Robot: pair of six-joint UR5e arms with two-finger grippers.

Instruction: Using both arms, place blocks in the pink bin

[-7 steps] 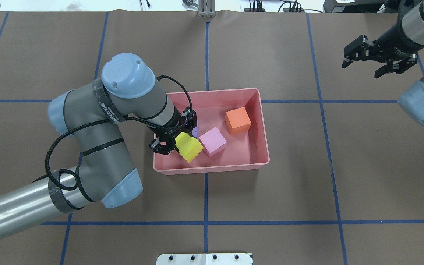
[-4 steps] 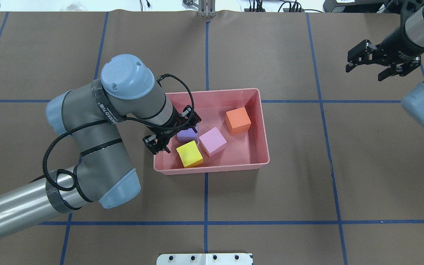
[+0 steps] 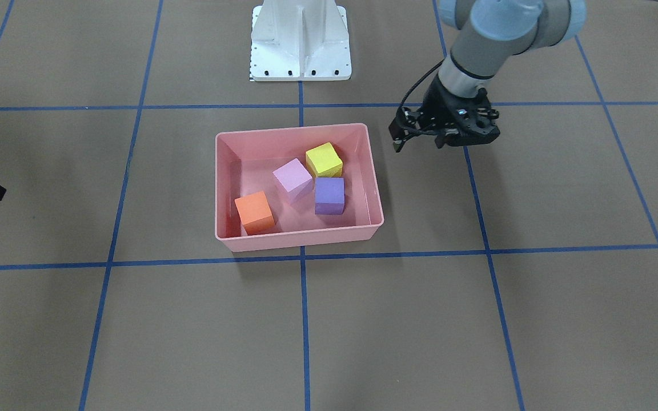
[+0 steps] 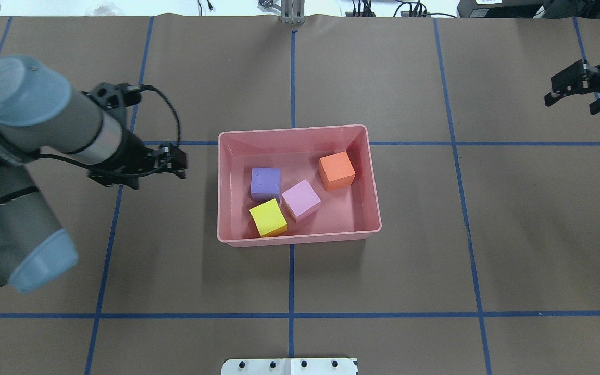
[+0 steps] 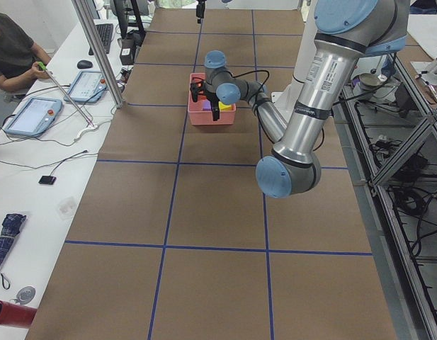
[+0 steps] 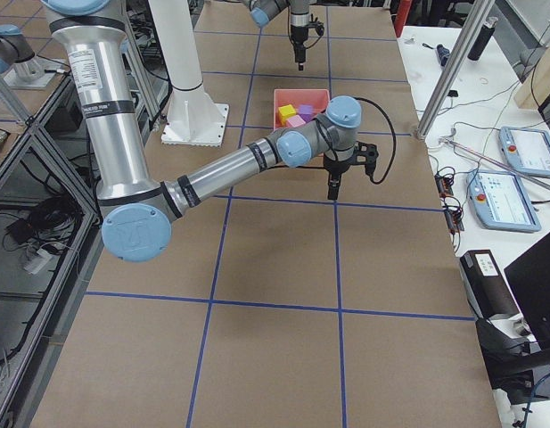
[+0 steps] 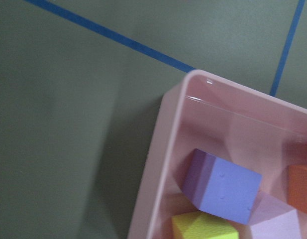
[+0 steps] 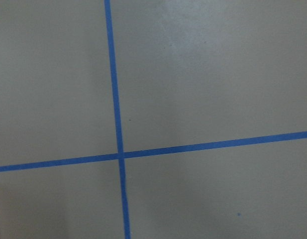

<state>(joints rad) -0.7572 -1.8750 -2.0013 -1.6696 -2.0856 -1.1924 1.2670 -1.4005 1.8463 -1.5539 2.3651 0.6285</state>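
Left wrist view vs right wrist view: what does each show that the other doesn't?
Left wrist only: a corner of the pink bin with the purple block, yellow block, light pink block and orange block inside. Right wrist only: a full tape crossing, no blocks. Both: brown table and blue tape.
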